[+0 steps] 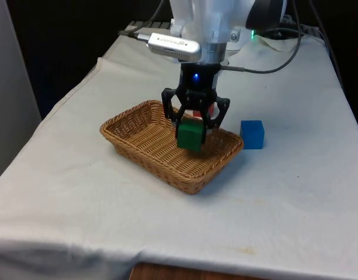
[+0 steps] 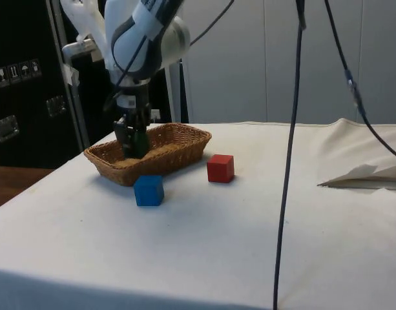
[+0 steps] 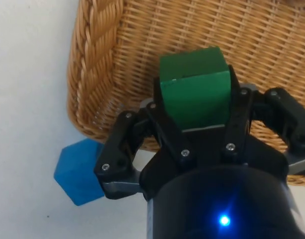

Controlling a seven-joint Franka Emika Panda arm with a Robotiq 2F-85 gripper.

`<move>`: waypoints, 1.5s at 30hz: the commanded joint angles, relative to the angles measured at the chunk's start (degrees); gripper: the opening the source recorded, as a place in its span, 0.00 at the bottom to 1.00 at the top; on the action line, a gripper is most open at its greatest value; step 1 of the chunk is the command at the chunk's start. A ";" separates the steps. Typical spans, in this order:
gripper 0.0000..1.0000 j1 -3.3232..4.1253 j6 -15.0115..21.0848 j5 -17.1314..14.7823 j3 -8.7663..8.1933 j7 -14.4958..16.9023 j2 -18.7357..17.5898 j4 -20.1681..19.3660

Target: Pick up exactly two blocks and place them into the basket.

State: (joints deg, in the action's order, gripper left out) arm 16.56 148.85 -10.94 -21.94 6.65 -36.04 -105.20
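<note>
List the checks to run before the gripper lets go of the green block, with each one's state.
1. Gripper shut on green block: ok.
2. Block over the basket, inside its rim: ok.
3. Block low enough to release: ok.
4. Basket floor below is free: ok.
5. Blue block and red block on the cloth outside the basket, one left to fetch: ok.

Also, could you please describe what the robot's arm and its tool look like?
The arm is white with rounded, glossy segments, and dark cables run behind it towards the table. A silver bar-shaped unit is fixed at the wrist. The tool is black, with two fingers on screwed, jointed linkages.
</note>
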 commanded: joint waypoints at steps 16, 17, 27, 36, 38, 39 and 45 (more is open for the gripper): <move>0.67 -0.80 -0.06 -8.48 0.74 6.13 -2.58 1.83; 0.76 -0.74 -0.11 -8.65 0.74 6.30 -2.64 1.89; 1.00 -0.80 -0.17 -8.77 0.69 6.42 -2.58 1.83; 1.00 0.86 -1.78 -7.10 -0.80 5.33 2.18 -0.97; 1.00 0.40 -1.66 -7.39 -0.29 5.73 2.41 -1.09; 1.00 1.03 -1.83 -6.70 -0.86 5.21 3.38 -1.89; 1.00 1.49 -2.35 -5.39 -1.09 5.04 7.91 -5.21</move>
State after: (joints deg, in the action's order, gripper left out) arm 17.42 146.73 -17.02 -22.29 12.26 -28.59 -109.95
